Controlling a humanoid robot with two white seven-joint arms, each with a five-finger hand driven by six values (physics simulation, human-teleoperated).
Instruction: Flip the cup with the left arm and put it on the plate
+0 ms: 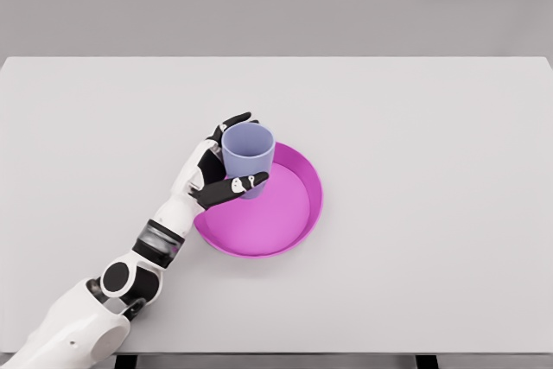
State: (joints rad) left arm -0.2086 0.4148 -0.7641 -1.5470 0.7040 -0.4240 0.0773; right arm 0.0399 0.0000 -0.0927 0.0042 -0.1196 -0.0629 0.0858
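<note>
Left hand (226, 162) at frame centre, fingers wrapped around the lavender cup (249, 156) — mouth up, upright. Cup sits over the upper-left rim of the magenta plate (294, 213); contact with plate unclear, possibly just above. White desk (432, 127) beneath.

The left arm is extended from the lower left of the frame toward the centre. The left hand (223, 164) is held just left of centre, its fingers (238, 118) and thumb curled in a grasp.
</note>
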